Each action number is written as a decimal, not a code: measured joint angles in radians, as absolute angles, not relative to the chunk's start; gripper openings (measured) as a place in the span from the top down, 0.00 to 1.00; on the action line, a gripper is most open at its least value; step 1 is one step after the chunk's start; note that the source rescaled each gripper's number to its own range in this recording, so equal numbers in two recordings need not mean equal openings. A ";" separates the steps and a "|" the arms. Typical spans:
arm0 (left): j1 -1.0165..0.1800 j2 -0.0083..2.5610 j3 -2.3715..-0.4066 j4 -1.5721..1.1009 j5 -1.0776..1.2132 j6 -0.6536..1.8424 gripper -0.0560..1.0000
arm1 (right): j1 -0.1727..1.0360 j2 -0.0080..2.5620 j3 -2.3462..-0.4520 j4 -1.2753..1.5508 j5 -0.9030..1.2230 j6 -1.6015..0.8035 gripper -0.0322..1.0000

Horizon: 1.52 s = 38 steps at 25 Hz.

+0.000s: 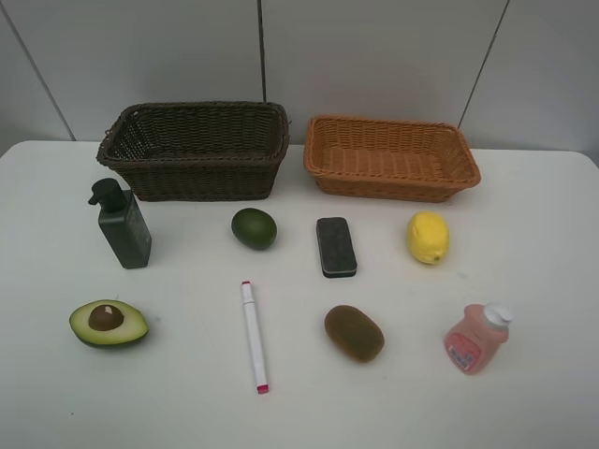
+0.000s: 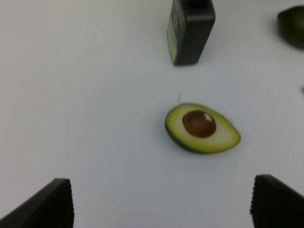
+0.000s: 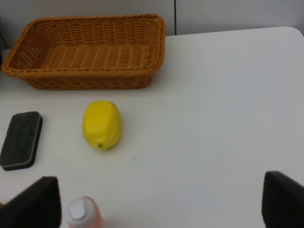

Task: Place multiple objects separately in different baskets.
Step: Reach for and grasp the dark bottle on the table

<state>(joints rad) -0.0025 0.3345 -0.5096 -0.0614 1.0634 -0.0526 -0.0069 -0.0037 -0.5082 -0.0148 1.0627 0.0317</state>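
L gripper (image 2: 164,204): fingers spread wide, nothing between them, hanging over bare table (image 1: 543,262). Nearest thing ahead of it is the half avo (image 2: 203,128), cut face up, pit showing, lying clear of both fingers. Further ahead stands the pump btl (image 2: 190,31), upright, well apart from the half avo. Off to the side at about that depth I catch the edge of the whole avo (image 2: 292,26).

R gripper (image 3: 161,202): also spread wide, holding nothing. Closest in is the pink btl (image 3: 83,213), white cap just beside one finger; can't tell if it touches. Ahead of that the lemon (image 3: 101,125) and, beside it, the eraser (image 3: 21,140), apart from each other. Furthest out is the tan basket (image 3: 85,81), w/ nothing in it.

Neither gripper shows in the high view. There I see the marker (image 1: 254,335) and kiwi (image 1: 354,333) in the near row, between half avo and pink btl. The dark basket (image 1: 192,173) sits far back beside the tan one, past the pump btl; I see nothing in it.
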 joint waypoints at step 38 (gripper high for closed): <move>-0.072 1.781 -1.139 -0.284 0.756 -0.081 0.02 | -0.007 -0.004 -0.508 -0.015 1.063 0.032 0.00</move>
